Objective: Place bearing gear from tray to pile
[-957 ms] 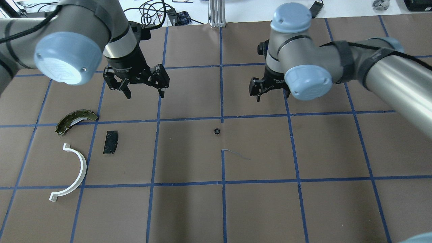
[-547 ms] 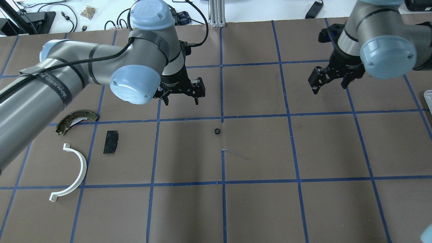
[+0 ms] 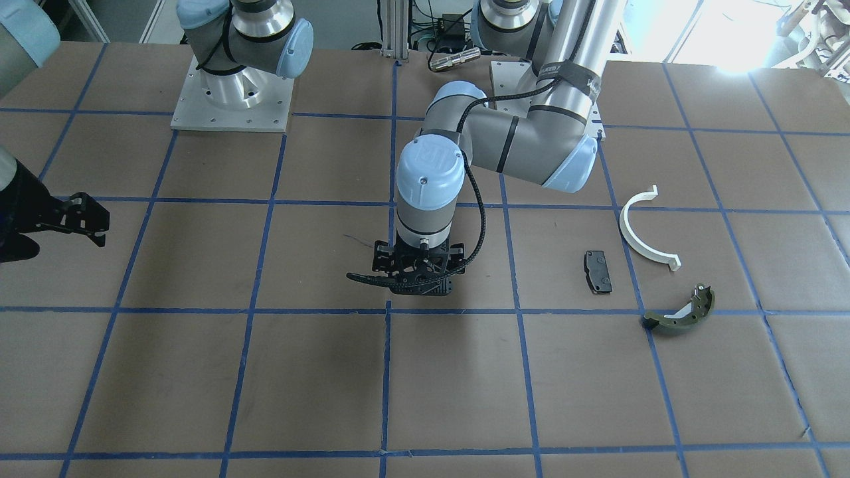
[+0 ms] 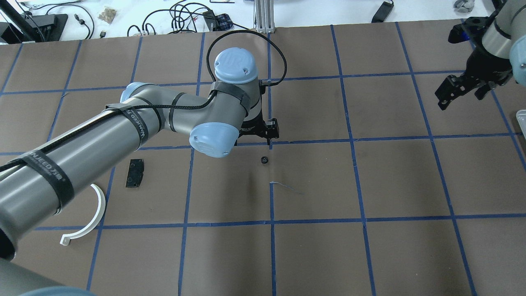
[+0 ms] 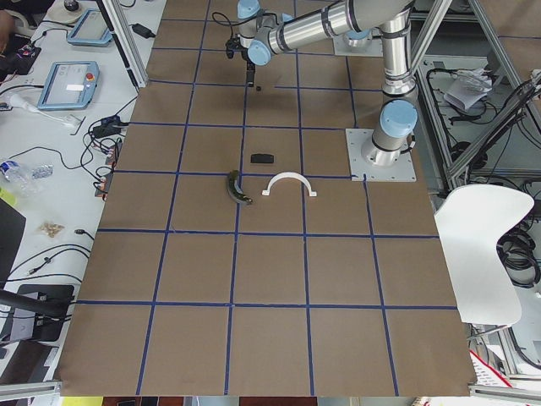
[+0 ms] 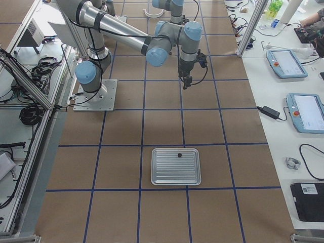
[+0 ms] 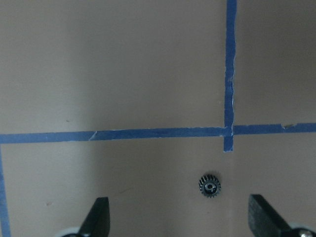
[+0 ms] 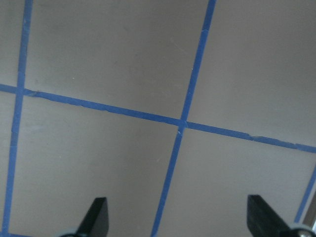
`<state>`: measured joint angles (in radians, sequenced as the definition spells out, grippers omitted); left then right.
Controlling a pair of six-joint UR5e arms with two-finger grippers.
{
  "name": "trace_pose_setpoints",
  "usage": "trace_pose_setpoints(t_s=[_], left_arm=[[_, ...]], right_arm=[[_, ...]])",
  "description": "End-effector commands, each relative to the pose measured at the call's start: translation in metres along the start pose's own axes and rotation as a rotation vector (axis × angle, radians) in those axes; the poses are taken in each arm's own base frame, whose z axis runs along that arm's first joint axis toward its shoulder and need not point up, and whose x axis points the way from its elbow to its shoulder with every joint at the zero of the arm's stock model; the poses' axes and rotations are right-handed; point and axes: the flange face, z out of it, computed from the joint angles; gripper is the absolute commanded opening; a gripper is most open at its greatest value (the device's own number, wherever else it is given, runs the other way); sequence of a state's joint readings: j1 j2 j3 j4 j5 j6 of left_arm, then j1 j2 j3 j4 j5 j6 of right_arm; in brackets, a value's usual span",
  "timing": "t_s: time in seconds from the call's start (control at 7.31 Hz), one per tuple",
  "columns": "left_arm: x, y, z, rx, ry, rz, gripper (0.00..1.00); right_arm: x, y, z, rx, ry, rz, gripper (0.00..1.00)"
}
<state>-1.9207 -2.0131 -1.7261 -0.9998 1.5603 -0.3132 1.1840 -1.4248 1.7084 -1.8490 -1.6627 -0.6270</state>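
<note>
Starting at the overhead view's left, see the pile point(image 3: 597, 271) on the desk point(image 4: 312, 255): white half-ring point(image 4: 100, 207), black pad point(image 4: 135, 173) and, in the front-facing view, olive brake shoe point(image 3: 680, 315). Next, find the left end effector point(image 7: 180, 222) spread wide and empty, hovering over the bearing gear point(image 4: 264, 160), lying loose beside a tape crossing point(image 4: 270, 142), well apart from the pile. At far right, note the right end effector point(image 4: 460, 98), likewise wide open, gripping nothing.
</note>
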Motion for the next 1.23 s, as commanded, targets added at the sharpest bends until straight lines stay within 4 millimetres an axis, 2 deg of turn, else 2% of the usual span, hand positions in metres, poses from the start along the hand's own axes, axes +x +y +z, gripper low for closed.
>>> trace_pose_setpoints(t_s=[0.0, 0.14, 0.27, 0.41, 0.55, 0.68, 0.82, 0.96, 1.09], left_arm=[[0.017, 0.004, 0.033, -0.036, -0.013, 0.03, 1.0], [0.025, 0.007, 0.046, -0.04, -0.015, 0.041, 1.0], [0.032, 0.01, 0.054, -0.04, -0.019, 0.05, 1.0], [0.033, 0.009, 0.056, -0.033, -0.017, 0.052, 0.92], [0.033, 0.009, 0.059, -0.039, -0.019, 0.056, 0.73], [0.033, 0.009, 0.059, -0.038, -0.021, 0.061, 0.48], [0.033, 0.009, 0.059, -0.038, -0.021, 0.061, 0.32], [0.033, 0.009, 0.057, -0.036, -0.019, 0.061, 0.2], [0.034, 0.006, 0.051, -0.023, -0.013, 0.066, 0.17]], right_arm=[[0.095, 0.04, 0.03, -0.038, -0.033, -0.023, 1.0], [0.135, 0.052, 0.046, -0.029, -0.027, -0.078, 1.0], [0.166, 0.058, 0.065, -0.021, -0.021, -0.109, 1.0], [0.193, 0.064, 0.086, -0.023, -0.026, -0.123, 1.0], [0.219, 0.071, 0.103, -0.016, -0.015, -0.151, 1.0], [0.244, 0.075, 0.123, -0.012, -0.006, -0.149, 1.0], [0.264, 0.078, 0.139, -0.013, -0.006, -0.141, 1.0], [0.279, 0.071, 0.147, -0.005, 0.008, -0.156, 1.0], [0.292, 0.067, 0.157, -0.006, 0.006, -0.158, 1.0]])
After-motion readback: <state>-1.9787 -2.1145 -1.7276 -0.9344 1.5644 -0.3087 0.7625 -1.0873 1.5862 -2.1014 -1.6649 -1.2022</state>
